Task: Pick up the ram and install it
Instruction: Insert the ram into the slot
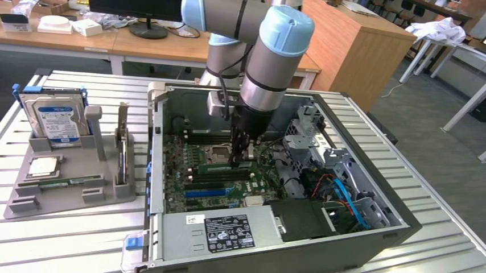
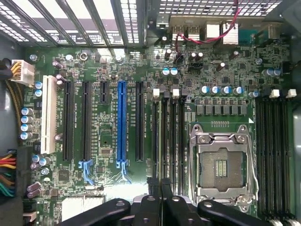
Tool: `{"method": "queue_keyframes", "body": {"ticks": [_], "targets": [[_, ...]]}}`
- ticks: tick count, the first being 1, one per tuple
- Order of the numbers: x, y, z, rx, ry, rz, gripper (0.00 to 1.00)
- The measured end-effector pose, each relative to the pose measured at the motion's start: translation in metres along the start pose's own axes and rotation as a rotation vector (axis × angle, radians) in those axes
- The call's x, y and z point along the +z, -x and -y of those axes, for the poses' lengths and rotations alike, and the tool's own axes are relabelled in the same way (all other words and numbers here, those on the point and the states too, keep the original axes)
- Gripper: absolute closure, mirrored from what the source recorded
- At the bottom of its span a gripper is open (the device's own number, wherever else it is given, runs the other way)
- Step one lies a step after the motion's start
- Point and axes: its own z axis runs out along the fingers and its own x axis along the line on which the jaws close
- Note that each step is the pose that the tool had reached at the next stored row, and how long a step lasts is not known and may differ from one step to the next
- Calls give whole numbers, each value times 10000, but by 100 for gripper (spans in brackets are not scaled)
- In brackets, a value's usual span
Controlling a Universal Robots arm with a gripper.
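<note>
Gripper (image 2: 160, 188) is hovering inside the case (image 1: 395, 227), fingers closed together over the slot bank beside the CPU socket (image 2: 221, 167). Whether they are clamping anything I cannot tell. A green sliver at the fingertips is probably the ram (image 1: 244, 165), edge-on at the mobo (image 2: 108, 141).

Step in hand, by judgement: seating the ram. Next move is calling for exact alignment w/ one slot and straight, even pressure.

Count: 2 banks of 4 ram slots, 1 socket. Tray (image 1: 45, 210) is carrying 1 HDD (image 1: 57, 122) and 1 CPU (image 1: 43, 166).
</note>
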Motion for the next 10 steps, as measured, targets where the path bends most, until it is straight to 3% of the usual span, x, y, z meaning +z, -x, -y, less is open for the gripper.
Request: {"method": "queue_keyframes", "body": {"ticks": [1,2,4,6,7,10], "targets": [[0,0,0,0,7,1,88],[1,0,1,0,84,-1,88],[4,-1,1,14,445,-8,88],[6,-2,2,20,646,-12,88],[5,-2,1,21,670,-15,88],[9,-2,2,21,671,-12,88]]}}
